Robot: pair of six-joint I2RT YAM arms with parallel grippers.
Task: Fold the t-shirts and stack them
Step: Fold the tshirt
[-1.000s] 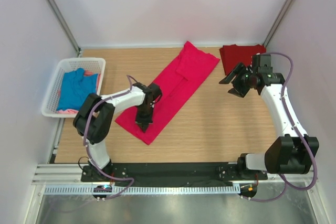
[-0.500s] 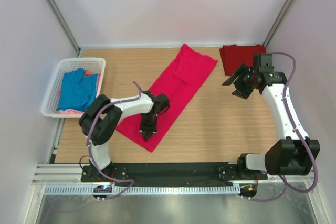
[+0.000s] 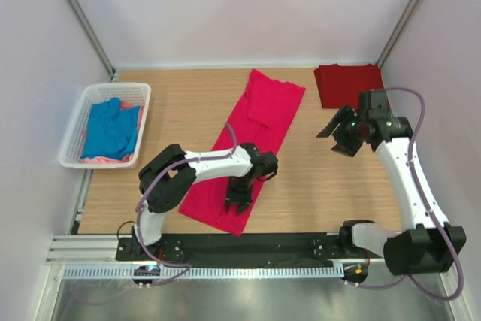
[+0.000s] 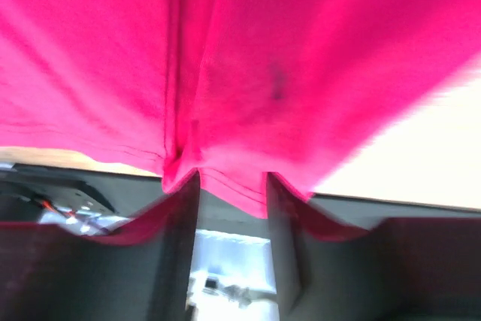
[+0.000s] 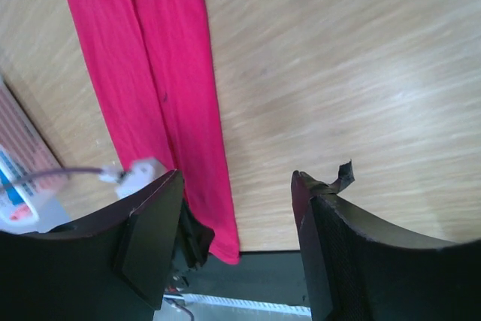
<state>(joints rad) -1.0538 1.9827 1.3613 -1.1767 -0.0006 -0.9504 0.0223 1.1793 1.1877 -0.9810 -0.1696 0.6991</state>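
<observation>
The bright pinkish-red t-shirt [image 3: 255,129] lies as a long folded strip slanting across the table [image 3: 316,186]. Its near hem lies across the tips of the left gripper [image 3: 237,207], whose jaws stand partly apart and pinch nothing. The right gripper [image 3: 335,137] hangs partly open and empty above bare wood, near the folded darker red t-shirt [image 3: 347,84].

— Where's the bright pinkish-red cloth t-shirt [image 3: 255,133]?
— Slanting across the middle of the wooden table [image 3: 323,186]. The folded darker red t-shirt [image 3: 347,84] lies far right, and the white plastic lattice basket [image 3: 73,137] at left holds the blue t-shirt [image 3: 111,129].
</observation>
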